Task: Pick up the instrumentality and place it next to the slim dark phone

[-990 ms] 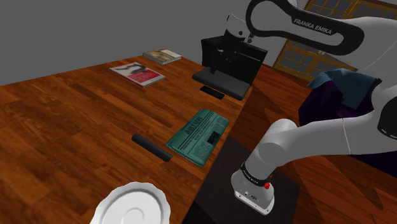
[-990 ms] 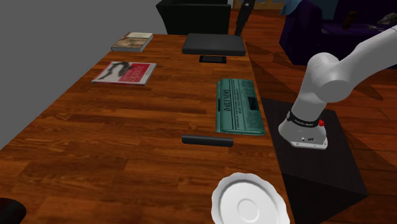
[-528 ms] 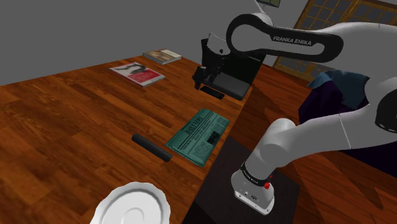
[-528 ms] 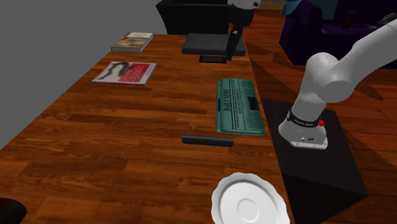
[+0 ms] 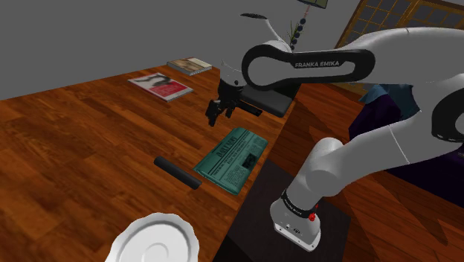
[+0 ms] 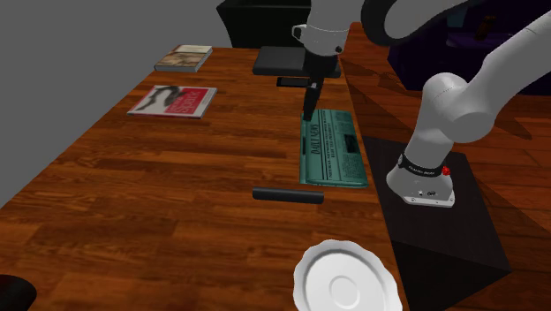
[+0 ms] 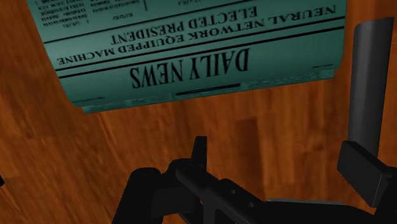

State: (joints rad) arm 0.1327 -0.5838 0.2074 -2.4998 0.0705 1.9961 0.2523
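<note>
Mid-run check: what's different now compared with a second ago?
The arm swung away from the laptop, carrying the claw along the table toward the shoulder view's lower left; it now hangs by the far end of the green newspaper. I see nothing taken hold of. The dark bar, phone and plate lie as before.

We've got loads of bare tabletop [image 5: 82, 141] through the middle, wide open from above. The stand-side edge is the busy bit: white plate [image 6: 344, 283], then a dark bar [image 6: 288, 194] just beside the teal newspaper [image 6: 330, 148], all lying flat. At the far edge the phone [image 6: 295, 82] sits right next to a dark slab [image 6: 291, 60]. The magazine [image 6: 174, 101] and books [image 6: 184, 58] hug the opposite far corner, well apart from everything.
</note>
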